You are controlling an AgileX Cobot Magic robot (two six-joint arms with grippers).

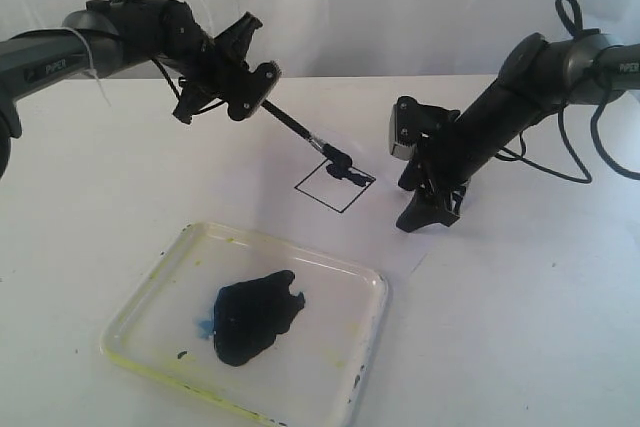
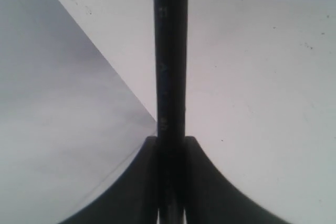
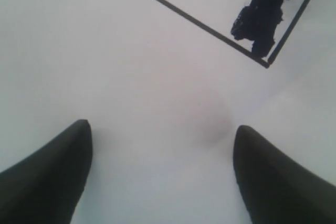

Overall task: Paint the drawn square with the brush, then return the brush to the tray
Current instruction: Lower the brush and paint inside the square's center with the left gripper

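On the white table (image 1: 530, 347), the tray (image 1: 335, 332)

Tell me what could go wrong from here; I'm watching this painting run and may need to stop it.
The brush, held far up its handle by the left gripper, has its tip at the edge of the drawn square; a stroke could cross the outline.
The open right gripper sits beside the square; a wide sweep might smear paint on it.
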